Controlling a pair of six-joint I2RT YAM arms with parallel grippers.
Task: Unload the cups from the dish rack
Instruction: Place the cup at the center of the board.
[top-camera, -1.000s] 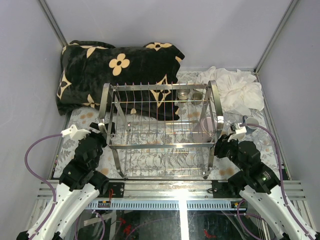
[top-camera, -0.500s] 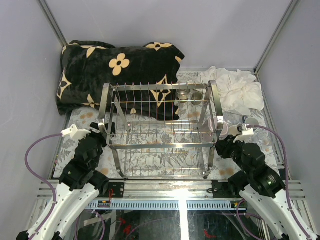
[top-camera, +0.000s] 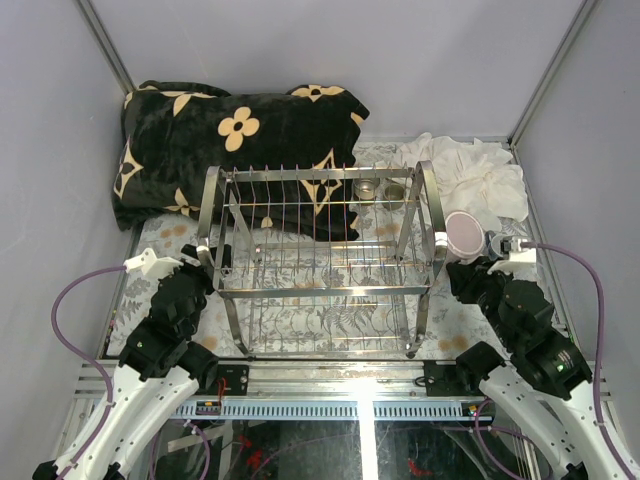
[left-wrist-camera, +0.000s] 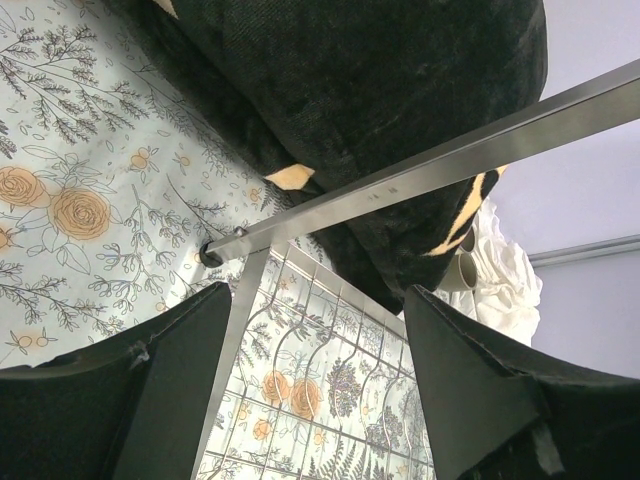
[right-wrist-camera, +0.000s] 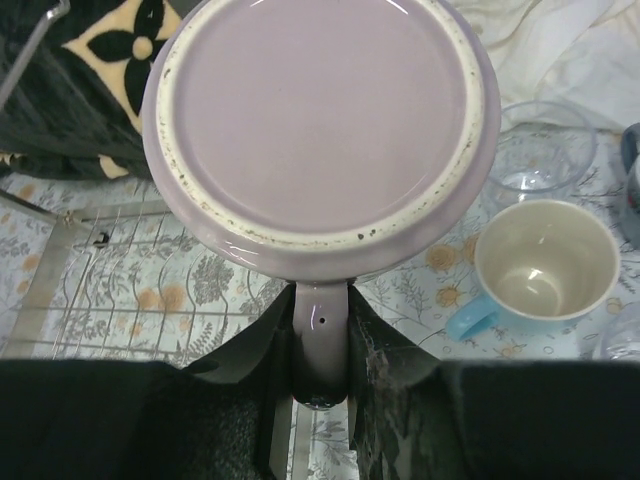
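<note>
Mug (right-wrist-camera: 320, 130), the pink-mauve one, is in the right hand (right-wrist-camera: 320, 340). The two fingers are pinched on its handle and the handle sticks out toward the wrist. The wrist cam is looking straight at the mug's flat base, so it's held upside down, with the body out past the fingertips.

From the top cam the mug is up off the worktop (top-camera: 165, 235), just outside the right end of the rack (top-camera: 320, 292), right next to the looped end handle. Can't tell if it's brushing the wire there.

Just right of the mug in the wrist view, a blue cup (right-wrist-camera: 545, 262) sits upright on the floral cover, and a clear glass (right-wrist-camera: 545, 150) stands just behind it. A crumpled white cloth (top-camera: 480, 180) lies further back in the right corner.

Over on the other side, the left hand (left-wrist-camera: 320, 380) is at the rack's left end with its fingers apart and nothing gripped. One chrome upright shows between them and a rail crosses above. A black blanket (top-camera: 240, 140) with cream flowers is bunched up behind the rack.
</note>
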